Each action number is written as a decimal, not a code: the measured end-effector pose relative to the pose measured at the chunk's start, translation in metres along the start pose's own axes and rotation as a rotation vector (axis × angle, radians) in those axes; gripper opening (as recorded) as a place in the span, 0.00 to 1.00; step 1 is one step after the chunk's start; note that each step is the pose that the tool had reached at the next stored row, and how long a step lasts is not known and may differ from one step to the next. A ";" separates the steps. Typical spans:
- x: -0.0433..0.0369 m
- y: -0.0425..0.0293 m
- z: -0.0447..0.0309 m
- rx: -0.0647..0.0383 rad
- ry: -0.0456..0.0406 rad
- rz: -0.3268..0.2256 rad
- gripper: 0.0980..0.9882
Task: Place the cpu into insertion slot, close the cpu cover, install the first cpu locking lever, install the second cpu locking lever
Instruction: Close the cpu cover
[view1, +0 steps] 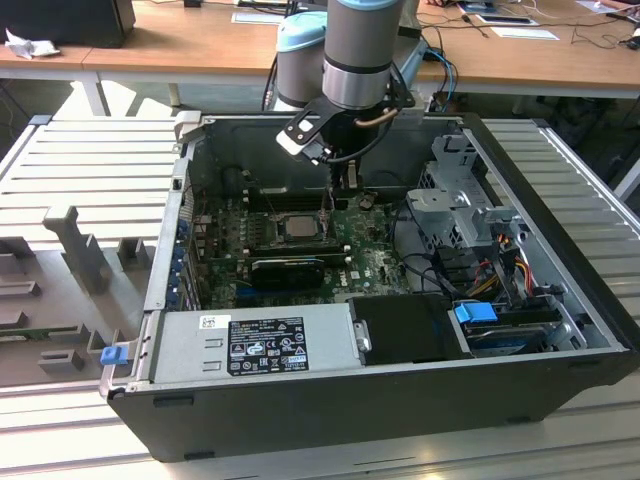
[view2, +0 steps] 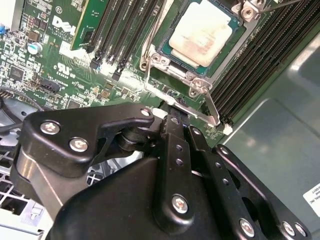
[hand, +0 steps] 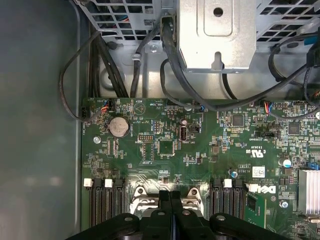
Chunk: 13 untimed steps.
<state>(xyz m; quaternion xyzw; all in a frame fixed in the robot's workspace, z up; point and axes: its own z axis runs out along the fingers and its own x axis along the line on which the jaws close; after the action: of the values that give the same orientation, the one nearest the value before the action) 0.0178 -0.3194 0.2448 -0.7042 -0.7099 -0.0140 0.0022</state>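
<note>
From where I stood, the cpu (view1: 297, 226) lay seated in its slot (view2: 167, 51) on the green board (view1: 365, 262), and the cover (view2: 174, 68) looked down around it. Just to the exterior view's right hung the gripper (hand: 170, 196), fingers pressed together at the thin lever (view2: 211, 106) — whether nipping it, I couldn't tell. I judged it wanted a steady, square push — a slip would strike the memory slots (view2: 252, 57).

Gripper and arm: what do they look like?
The arm is a silver-grey cylinder with a black band and a pale blue joint cap. The gripper is matte black linkage plates with silver screws and two narrow fingers. A thin cable loops at the wrist.
</note>
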 end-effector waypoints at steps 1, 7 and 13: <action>0.0000 -0.0007 0.0000 0.000 0.0000 0.000 0.01; 0.0000 -0.0055 -0.0001 0.000 0.0000 0.000 0.01; 0.0001 -0.0069 -0.0001 0.000 0.0000 0.000 0.01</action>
<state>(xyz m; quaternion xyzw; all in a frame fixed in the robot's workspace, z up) 0.0110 -0.3194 0.2448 -0.7042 -0.7099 -0.0140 0.0022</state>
